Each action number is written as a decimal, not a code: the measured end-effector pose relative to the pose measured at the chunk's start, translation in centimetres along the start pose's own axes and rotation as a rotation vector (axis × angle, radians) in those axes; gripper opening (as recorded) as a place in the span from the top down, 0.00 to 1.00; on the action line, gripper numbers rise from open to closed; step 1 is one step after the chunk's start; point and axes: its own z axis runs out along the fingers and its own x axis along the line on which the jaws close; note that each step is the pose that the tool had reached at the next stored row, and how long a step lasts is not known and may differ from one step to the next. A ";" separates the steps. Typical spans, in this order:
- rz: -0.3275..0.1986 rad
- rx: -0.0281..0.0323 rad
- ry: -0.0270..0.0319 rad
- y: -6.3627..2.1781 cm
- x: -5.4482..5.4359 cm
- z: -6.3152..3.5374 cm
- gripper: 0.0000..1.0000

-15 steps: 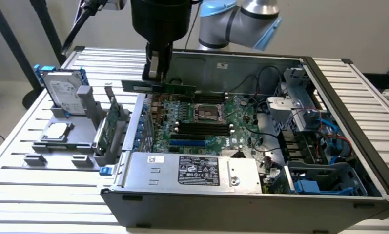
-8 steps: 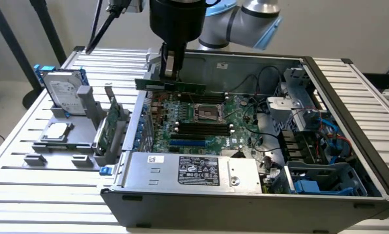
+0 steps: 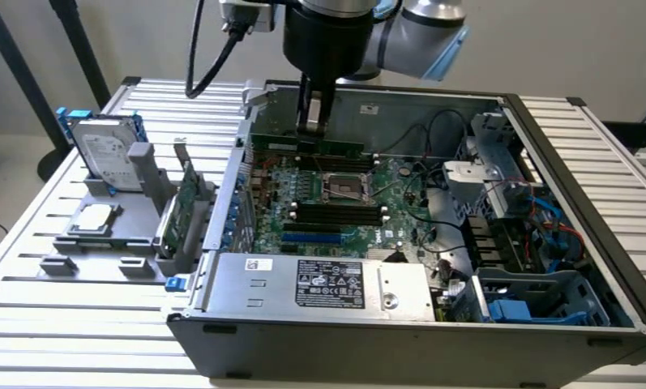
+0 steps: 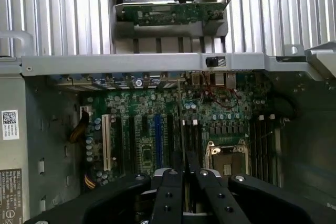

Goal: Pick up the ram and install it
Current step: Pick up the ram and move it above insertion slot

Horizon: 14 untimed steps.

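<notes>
Ram [image 3: 339, 148] is already picked up: the gripper [image 3: 315, 128] is clamped on its top edge, holding it level above the motherboard [image 3: 301, 182] inside the case [image 3: 409, 348]. By my judgement, seating it in the slots [image 3: 334, 214] is not yet done

The gripper [image 4: 185, 177] hangs over the motherboard [image 4: 136, 108], its black fingers [image 4: 169, 192] drawn close on a thin edge-on strip — the ram [image 4: 184, 153]. The CPU socket [image 4: 227, 157] lies near; beyond the case wall [image 4: 131, 64] an expansion card [image 4: 170, 14] stands on the slatted table [image 4: 52, 9].
</notes>
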 end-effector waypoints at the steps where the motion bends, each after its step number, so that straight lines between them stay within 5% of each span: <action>1: 0.000 0.0000 0.0000 -0.43 -0.1 0.15 0.86; 5: 0.000 -0.0001 0.0001 -1.98 -0.5 0.76 0.86; 11: -0.004 0.0004 0.0004 -3.12 -1.1 1.81 0.86; 14: -0.008 0.0092 0.0000 -3.21 -1.3 2.13 0.86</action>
